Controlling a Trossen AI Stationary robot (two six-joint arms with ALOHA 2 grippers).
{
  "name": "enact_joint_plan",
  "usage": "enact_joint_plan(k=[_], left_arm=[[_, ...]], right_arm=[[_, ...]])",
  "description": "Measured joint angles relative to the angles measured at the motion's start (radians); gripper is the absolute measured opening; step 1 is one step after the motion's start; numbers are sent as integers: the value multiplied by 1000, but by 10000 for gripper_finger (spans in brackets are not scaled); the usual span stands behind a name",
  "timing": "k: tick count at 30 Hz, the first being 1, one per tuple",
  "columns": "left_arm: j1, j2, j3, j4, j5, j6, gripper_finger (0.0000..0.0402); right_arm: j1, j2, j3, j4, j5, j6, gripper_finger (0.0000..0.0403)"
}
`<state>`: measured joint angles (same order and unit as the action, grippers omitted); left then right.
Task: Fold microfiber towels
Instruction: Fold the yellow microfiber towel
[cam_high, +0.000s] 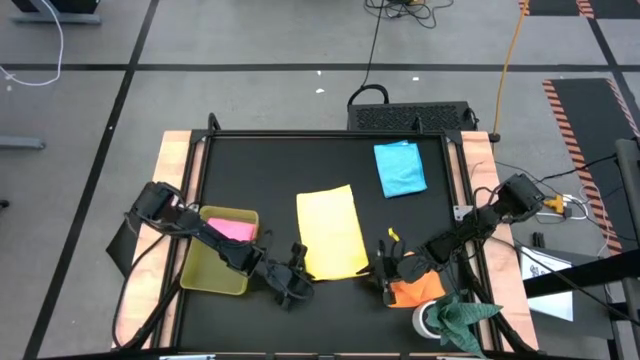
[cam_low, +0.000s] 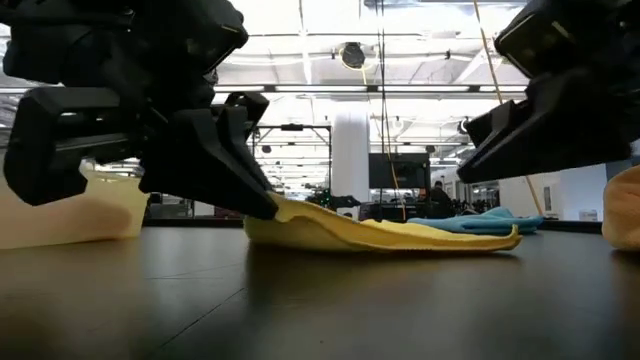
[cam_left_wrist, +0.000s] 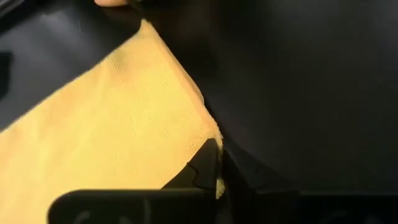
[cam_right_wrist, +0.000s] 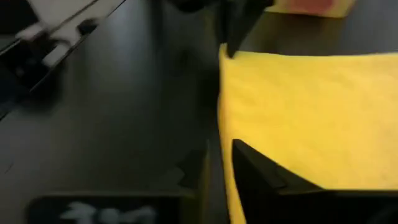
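Observation:
A yellow towel (cam_high: 330, 232) lies spread on the black table top, mid-table. My left gripper (cam_high: 296, 275) is shut on its near-left corner. My right gripper (cam_high: 385, 270) is at the towel's near-right corner. It is open in the right wrist view, with one finger (cam_right_wrist: 267, 177) over the cloth, the other (cam_right_wrist: 193, 169) beside it, and the towel's edge (cam_right_wrist: 225, 124) running between them. A blue towel (cam_high: 400, 168) lies at the far right, and an orange towel (cam_high: 418, 291) lies near the right gripper. A pink towel (cam_high: 233, 229) lies in the tray. My left gripper pinches the yellow towel's near-left corner (cam_left_wrist: 213, 132) between its two fingers. The fingers slant down from the table's near left. That corner (cam_low: 290, 210) is raised a little off the table, while the rest of the towel lies flat.
A translucent yellow-green tray (cam_high: 215, 268) stands at the near left under my left arm. A dark green cloth (cam_high: 462, 316) lies at the near right corner, beside the orange towel. Raised wooden borders (cam_high: 176, 160) run along the table's left and right sides.

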<state>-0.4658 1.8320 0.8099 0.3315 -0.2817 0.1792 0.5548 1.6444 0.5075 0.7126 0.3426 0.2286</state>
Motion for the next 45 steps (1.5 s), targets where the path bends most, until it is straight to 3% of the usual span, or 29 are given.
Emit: enact_joint_plan(k=[6, 10, 26, 31, 36, 38, 41, 45], left_arm=[[13, -16, 1, 21, -12, -29, 10], [26, -34, 1, 29, -16, -71, 17], [40, -54, 0, 35, -139, -104, 8], [40, -54, 0, 32, -165, -111, 20], [38, -54, 0, 31, -156, -110, 7], [38, -54, 1, 22, -107, -102, 8], [36, -54, 1, -8, -34, -103, 43], [21, -54, 1, -44, 31, -73, 124]], right_arm=[[-1, 6, 100, -240, -2, -156, 163], [-1, 24, 141, -321, 51, -249, 197], [-21, 45, 142, -437, 76, -320, 193], [-32, 45, 142, -447, 76, -347, 152], [-36, 45, 141, -454, 77, -322, 55], [-37, 45, 140, -454, 78, -320, 17], [-37, 44, 140, -443, 78, -268, 11], [-43, 28, 140, -437, 77, -188, 10]])
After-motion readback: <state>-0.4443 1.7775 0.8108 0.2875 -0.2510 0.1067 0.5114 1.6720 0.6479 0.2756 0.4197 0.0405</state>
